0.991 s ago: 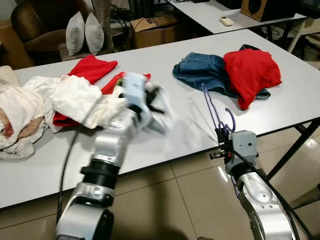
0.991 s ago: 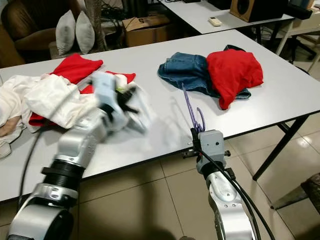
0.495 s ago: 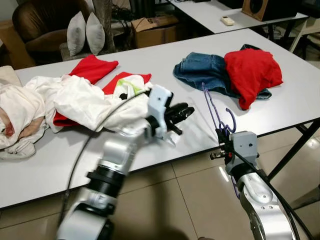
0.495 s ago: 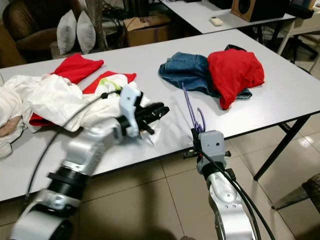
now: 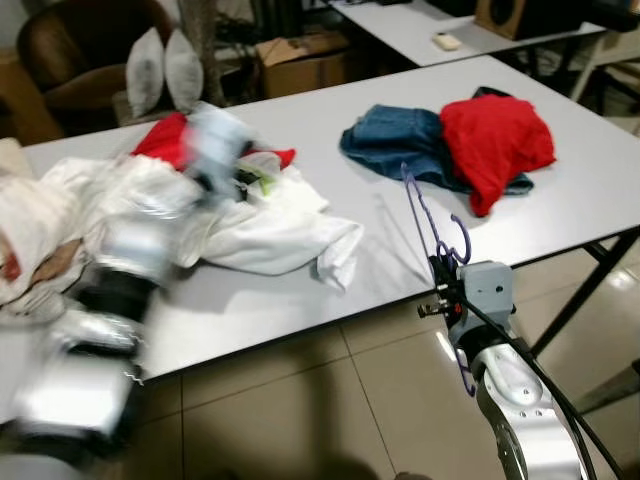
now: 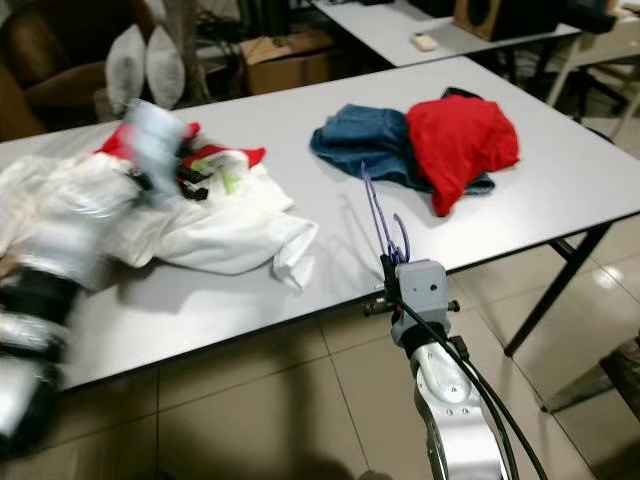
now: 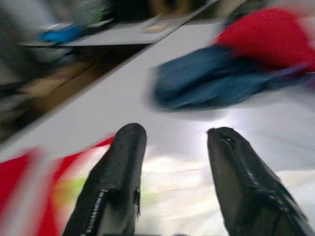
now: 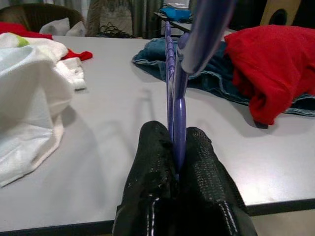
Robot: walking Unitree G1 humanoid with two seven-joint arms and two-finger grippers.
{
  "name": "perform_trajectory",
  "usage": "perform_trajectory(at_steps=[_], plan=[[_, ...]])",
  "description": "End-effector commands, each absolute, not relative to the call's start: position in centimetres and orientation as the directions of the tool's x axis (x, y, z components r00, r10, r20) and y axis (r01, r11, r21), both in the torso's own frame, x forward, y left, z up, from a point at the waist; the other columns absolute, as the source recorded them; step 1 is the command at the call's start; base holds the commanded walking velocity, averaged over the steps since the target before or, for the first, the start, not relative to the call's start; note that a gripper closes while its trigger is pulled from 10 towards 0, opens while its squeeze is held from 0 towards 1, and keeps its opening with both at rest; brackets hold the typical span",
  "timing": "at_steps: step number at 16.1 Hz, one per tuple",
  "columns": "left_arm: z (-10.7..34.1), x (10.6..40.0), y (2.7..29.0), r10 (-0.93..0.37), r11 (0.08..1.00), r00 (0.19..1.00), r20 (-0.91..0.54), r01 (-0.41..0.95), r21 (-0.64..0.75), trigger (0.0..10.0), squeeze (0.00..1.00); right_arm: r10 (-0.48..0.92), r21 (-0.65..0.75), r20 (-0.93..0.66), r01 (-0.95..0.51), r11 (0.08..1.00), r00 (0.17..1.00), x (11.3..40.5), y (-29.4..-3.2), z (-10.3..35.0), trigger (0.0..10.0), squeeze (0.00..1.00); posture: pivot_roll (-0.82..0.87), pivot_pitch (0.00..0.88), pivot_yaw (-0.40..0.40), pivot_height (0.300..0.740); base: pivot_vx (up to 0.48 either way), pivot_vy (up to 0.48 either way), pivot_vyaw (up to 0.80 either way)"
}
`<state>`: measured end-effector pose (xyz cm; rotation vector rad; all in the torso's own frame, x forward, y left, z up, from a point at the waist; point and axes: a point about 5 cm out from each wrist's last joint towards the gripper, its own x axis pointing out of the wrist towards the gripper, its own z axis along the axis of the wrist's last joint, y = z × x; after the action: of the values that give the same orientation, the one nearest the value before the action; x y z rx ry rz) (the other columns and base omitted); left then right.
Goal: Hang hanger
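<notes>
Head views: I see the left end effector [image 5: 215, 135], blurred, above the white cloth [image 5: 265, 225] on the table [image 5: 330, 130]; left wrist: its fingers [image 7: 120, 177] spread, empty; right wrist: right end effector [image 8: 177, 147] clamps the purple hanger [image 8: 173, 93] at the table's near edge.

L arm [image 5: 120, 270] motion-blurred; L end effector [image 7: 172, 142] view smeared; table [image 5: 600, 190] cropped.

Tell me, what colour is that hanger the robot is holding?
Purple. The hanger shows best in the right wrist view, pinched between the right gripper fingers.
</notes>
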<state>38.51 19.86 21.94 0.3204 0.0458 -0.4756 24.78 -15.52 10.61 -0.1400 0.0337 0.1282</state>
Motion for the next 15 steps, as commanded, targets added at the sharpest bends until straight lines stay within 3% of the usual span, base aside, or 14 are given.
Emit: perform_trajectory(at_steps=[1,4,10,13,15], plan=[[21.2,38.5,22.0,-0.363,0.839,0.912,-0.192,0.409,0.358,10.0,0.0,0.126,-0.145,-0.075,-0.136,0.98,0.989,24.6,-15.4,9.9,10.0,0.0,-0.23,0.0,0.123,0.74,0.0,0.0,0.0],[19.9,37.7,25.5,-0.308,0.824,0.906,-0.29,0.406,0.395,10.0,0.0,0.124,-0.141,-0.073,-0.134,0.981,0.99,24.7,-15.4,9.9,10.0,0.0,-0.22,0.0,0.12,0.74,0.0,0.0,0.0],[17.8,36.0,28.3,-0.333,0.785,0.834,-0.44,0.503,0.361,10.0,0.0,0.135,-0.14,-0.081,-0.145,0.979,0.988,24.8,-15.3,9.7,10.0,0.0,-0.21,0.0,0.105,0.74,0.0,0.0,0.0],[15.5,33.5,28.2,-0.499,0.658,0.64,-0.584,0.719,0.225,10.0,0.0,0.146,-0.14,-0.086,-0.157,0.978,0.986,24.9,-15.2,9.6,10.0,0.0,-0.2,0.0,0.099,0.74,0.0,0.0,0.0],[14.5,31.7,28.6,-0.549,0.611,0.534,-0.644,0.782,0.127,10.0,0.0,0.154,-0.14,-0.086,-0.165,0.976,0.984,25.0,-15.0,9.6,10.0,0.0,-0.19,0.0,0.093,0.74,0.0,0.0,0.0]])
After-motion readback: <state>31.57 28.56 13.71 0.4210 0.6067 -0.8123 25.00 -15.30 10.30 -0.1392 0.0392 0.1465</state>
